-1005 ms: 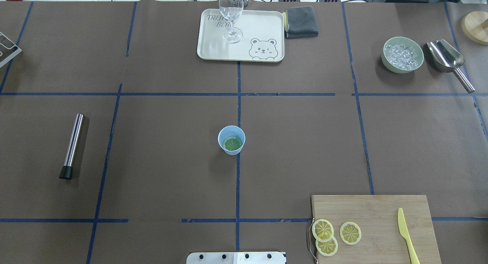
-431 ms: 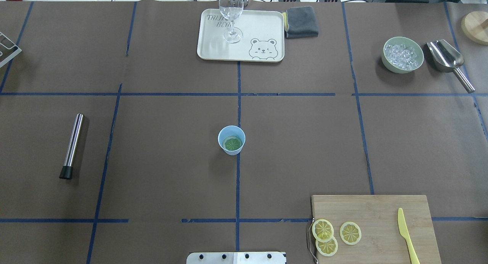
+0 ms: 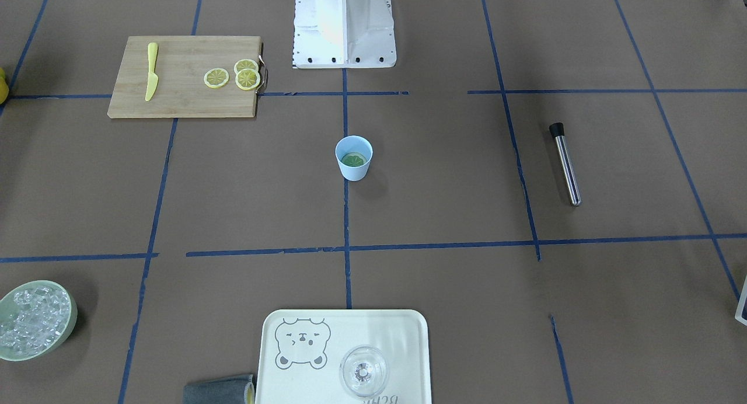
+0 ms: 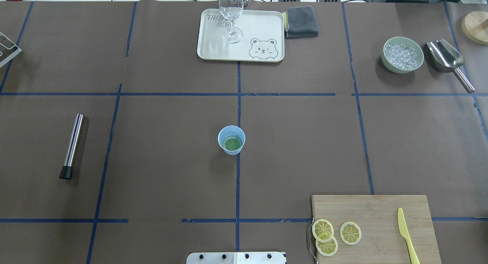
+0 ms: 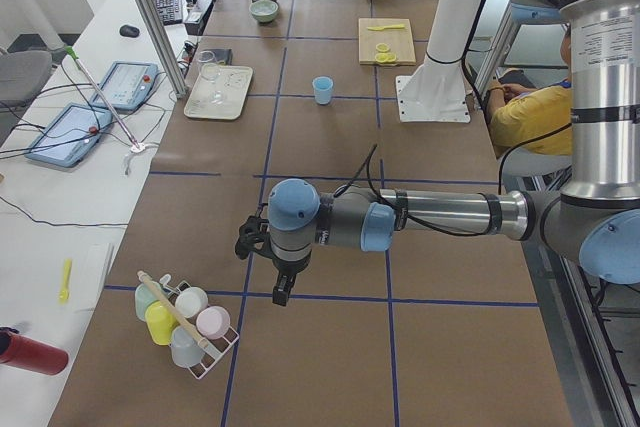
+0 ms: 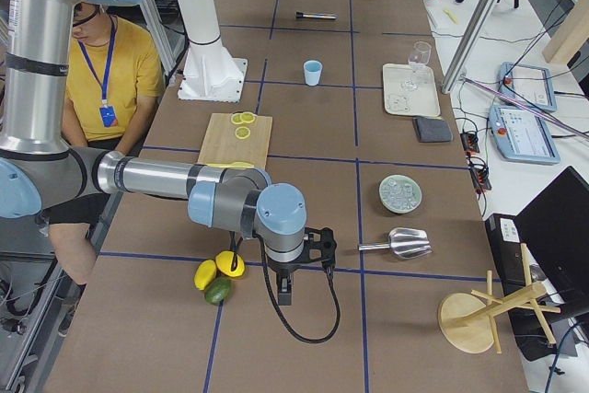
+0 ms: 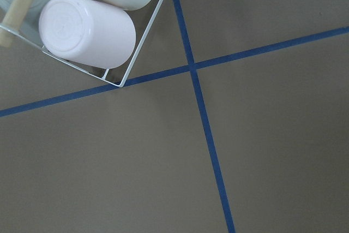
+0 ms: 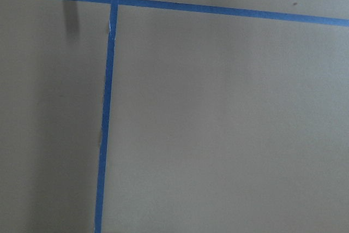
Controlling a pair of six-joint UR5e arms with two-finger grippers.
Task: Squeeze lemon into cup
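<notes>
The light-blue cup (image 4: pixel 231 140) stands upright at the table's middle, with a green-looking segmented disc lying inside it; it also shows in the front view (image 3: pixel 353 157). Three yellow lemon slices (image 4: pixel 323 230) lie flat on the wooden cutting board (image 4: pixel 381 210) at the near right. My left gripper (image 5: pixel 280 292) shows only in the left side view, far from the cup, next to a cup rack. My right gripper (image 6: pixel 285 296) shows only in the right side view, far from the board. I cannot tell whether either is open or shut.
A yellow knife (image 4: pixel 406 235) lies on the board. A tray (image 4: pixel 263 23) with a clear glass (image 4: pixel 231 16), a grey cloth (image 4: pixel 301 22), a bowl of ice (image 4: pixel 403 55), a metal scoop (image 4: pixel 446 58) and a steel muddler (image 4: pixel 71 145) ring the cup. Whole fruits (image 6: pixel 217 278) lie by the right gripper.
</notes>
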